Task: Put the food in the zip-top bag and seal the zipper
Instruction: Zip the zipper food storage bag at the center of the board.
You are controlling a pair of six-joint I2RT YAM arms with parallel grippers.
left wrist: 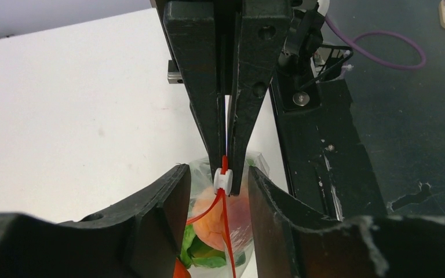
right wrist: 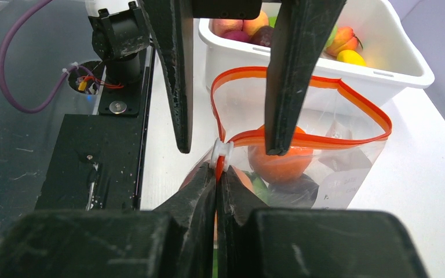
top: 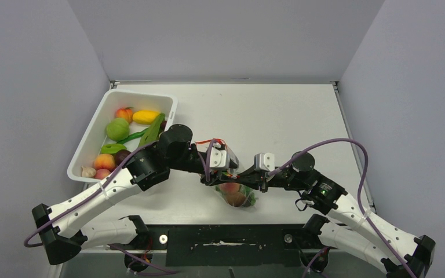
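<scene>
Two grippers: you have both at the bag's mouth, tips facing each other.
Right gripper [right wrist: 216,176]: clamped on the zipper [right wrist: 301,141], just beside the white slider [right wrist: 221,152].
Left gripper [left wrist: 218,169]: fingers spread either side of the slider, gripping nothing.
Bag [right wrist: 336,174]: clear and crinkly, on the table [top: 278,116] near your front edge, between the arms.
Zipper: red-orange; past the slider it bows into an open loop.
Food: you see an orange [right wrist: 281,165], green and dark pieces inside the bag; more lies in the bin [right wrist: 324,63].
</scene>
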